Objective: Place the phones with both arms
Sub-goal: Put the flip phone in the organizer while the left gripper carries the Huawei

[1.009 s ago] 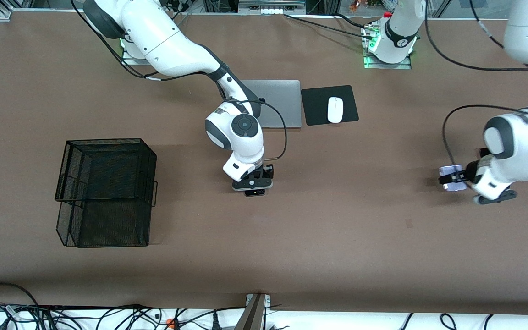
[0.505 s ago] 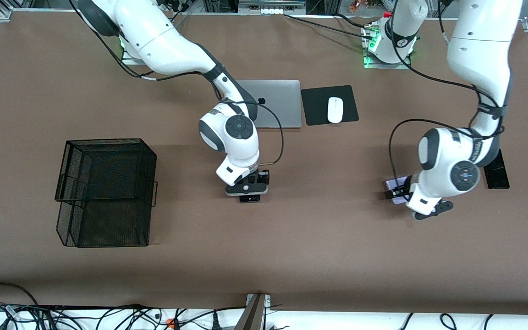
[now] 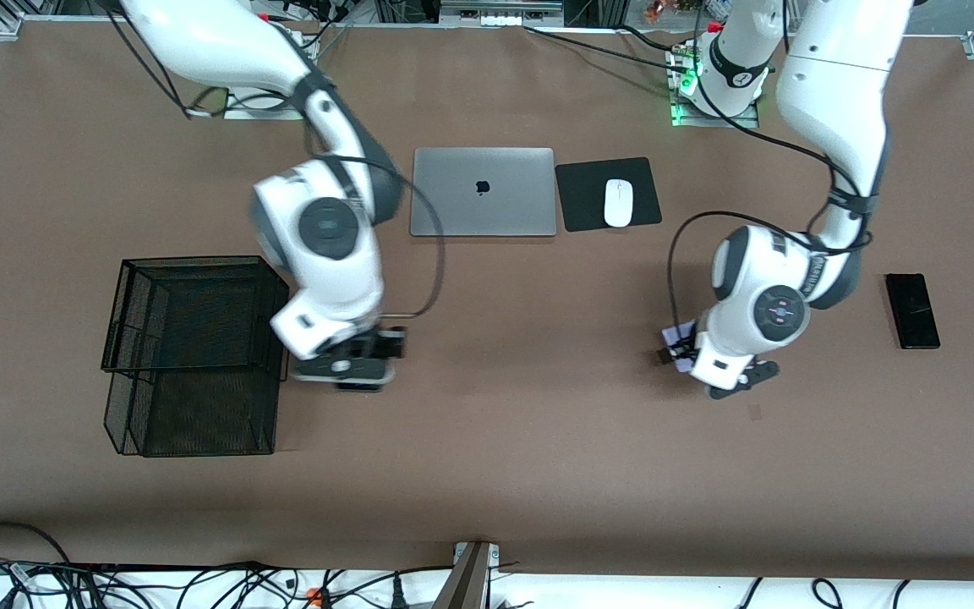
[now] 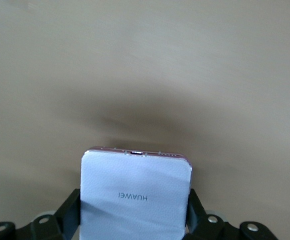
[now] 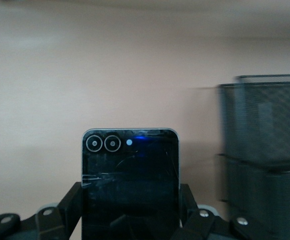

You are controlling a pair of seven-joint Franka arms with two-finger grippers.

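My right gripper (image 3: pixel 360 379) is shut on the small squarish black phone (image 5: pixel 130 180), its two camera rings facing out, and holds it above the table right beside the black wire basket (image 3: pixel 195 355). My left gripper (image 3: pixel 677 351) is shut on the small white-lavender phone (image 4: pixel 136 192), whose corner shows in the front view (image 3: pixel 680 334), above open table toward the left arm's end. The longer slim black phone (image 3: pixel 912 309) lies flat on the table near the left arm's end.
A silver laptop (image 3: pixel 484 191) lies closed near the robots' bases, with a black mouse pad (image 3: pixel 580 194) and a white mouse (image 3: pixel 618 202) beside it. The wire basket also shows in the right wrist view (image 5: pixel 264 150), close to the black phone.
My right arm has carried the black phone from mid-table toward the wire basket. My left arm has carried the white-lavender phone toward the table's middle, uncovering the slim black phone.
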